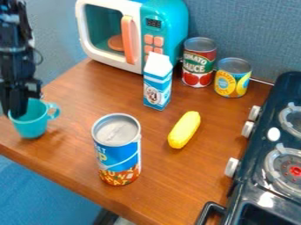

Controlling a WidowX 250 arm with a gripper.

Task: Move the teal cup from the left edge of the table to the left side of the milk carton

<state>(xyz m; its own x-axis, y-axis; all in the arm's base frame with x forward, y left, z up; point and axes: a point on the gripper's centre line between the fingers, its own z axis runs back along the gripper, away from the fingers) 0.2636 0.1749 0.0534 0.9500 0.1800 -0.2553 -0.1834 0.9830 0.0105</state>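
The black gripper (19, 103) hangs down at the left edge of the camera view, its lower end at the mouth of a teal cup (31, 125). The cup is upright near the table's left edge, its handle toward the right. Whether it is gripped or rests on the wood cannot be told. To its right stands a tall blue soup can (120, 151). Farther right lies a yellow corn cob (185, 129), and behind that is an upright blue and white milk carton (157, 83).
A teal and white toy microwave (108, 33) stands at the back of the wooden table (170, 184). A tomato sauce can (199, 63) and a shorter yellow-labelled can (232, 79) stand by the back wall. A black toy stove (270, 158) borders the right side.
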